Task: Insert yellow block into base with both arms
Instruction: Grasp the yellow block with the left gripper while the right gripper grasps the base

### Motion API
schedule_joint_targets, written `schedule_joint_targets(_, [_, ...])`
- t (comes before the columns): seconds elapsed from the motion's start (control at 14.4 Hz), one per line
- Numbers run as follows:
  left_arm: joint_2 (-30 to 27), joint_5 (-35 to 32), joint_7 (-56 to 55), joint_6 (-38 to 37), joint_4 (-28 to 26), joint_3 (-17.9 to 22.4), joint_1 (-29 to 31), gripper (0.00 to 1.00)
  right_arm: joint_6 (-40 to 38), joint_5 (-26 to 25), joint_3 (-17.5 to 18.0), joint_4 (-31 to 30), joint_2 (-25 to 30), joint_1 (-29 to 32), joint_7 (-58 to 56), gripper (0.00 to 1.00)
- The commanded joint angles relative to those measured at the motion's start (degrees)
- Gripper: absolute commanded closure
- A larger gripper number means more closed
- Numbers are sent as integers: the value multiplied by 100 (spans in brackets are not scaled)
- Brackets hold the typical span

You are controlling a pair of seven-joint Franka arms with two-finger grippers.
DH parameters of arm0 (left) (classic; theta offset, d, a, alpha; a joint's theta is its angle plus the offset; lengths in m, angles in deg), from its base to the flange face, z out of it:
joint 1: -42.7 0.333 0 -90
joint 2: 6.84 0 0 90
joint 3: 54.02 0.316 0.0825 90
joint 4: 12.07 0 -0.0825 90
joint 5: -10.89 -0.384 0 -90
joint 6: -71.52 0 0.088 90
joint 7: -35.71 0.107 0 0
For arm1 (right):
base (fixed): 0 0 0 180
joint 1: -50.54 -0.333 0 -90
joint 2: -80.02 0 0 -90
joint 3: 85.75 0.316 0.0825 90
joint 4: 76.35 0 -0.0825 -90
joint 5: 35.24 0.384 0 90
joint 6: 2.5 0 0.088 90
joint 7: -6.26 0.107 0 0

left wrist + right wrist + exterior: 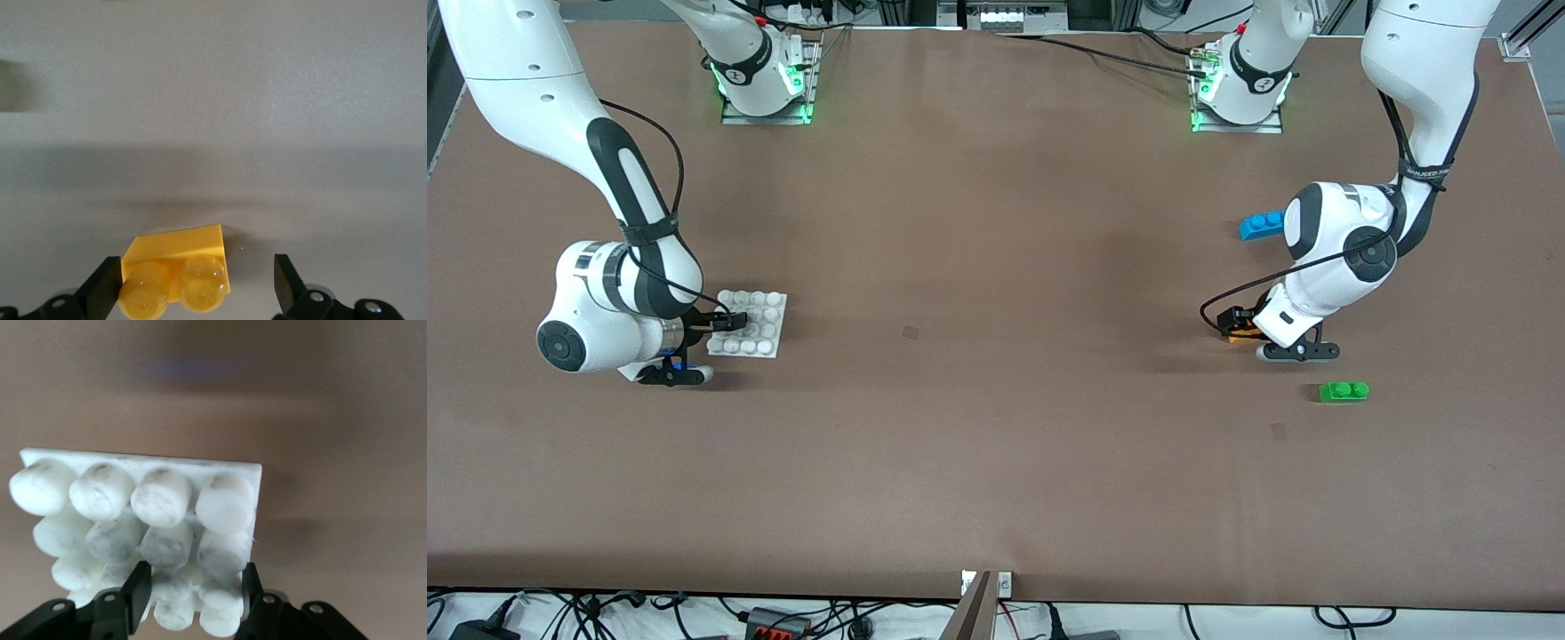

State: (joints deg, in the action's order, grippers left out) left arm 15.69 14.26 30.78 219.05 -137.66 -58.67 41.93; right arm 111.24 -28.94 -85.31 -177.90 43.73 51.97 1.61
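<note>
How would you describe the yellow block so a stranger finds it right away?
Look toward the left arm's end of the table, where the left pincer is down with its fingers open either side of the yellow block. It has two studs like the green brick, but it is orange-yellow; the blue brick is longer.

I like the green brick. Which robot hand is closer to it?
Left. The left gripper sits down at the yellow block, beside the green brick. The right gripper is at the base, toward the right arm's end.

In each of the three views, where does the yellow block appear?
Front view: the yellow block peeks out under the left gripper, near the green brick.
Left wrist view: the block sits between the open fingers.
Right wrist view: not in it.
Shared landmark: the left gripper.
</note>
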Motion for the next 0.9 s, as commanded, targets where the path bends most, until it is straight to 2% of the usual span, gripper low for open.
schedule_joint_targets(0.0, [24,32,245,117,-71,17,15,0,87,38,44,-32,-123,15,-80,50])
schedule_joint_targets(0.14, [24,32,422,117,-62,26,59,0,78,55,61,-32,-124,-3,-62,49])
schedule_joint_targets(0.42, [15,32,546,109,-71,26,139,0,51,73,508,-15,-115,-46,34,49])
schedule_joint_targets(0.55, [33,32,546,109,-71,26,139,0,104,90,562,-15,-150,-230,52,49])
schedule_joint_targets(0.62, [33,32,546,109,-71,26,139,0,104,282,554,-6,-176,-318,69,49])
schedule_joint_targets(0.76, [68,32,546,109,-71,26,139,1,122,1080,554,46,-272,-520,122,48])
schedule_joint_targets(0.83, [77,32,546,109,-71,26,139,4,139,1267,554,134,-343,-634,122,48])
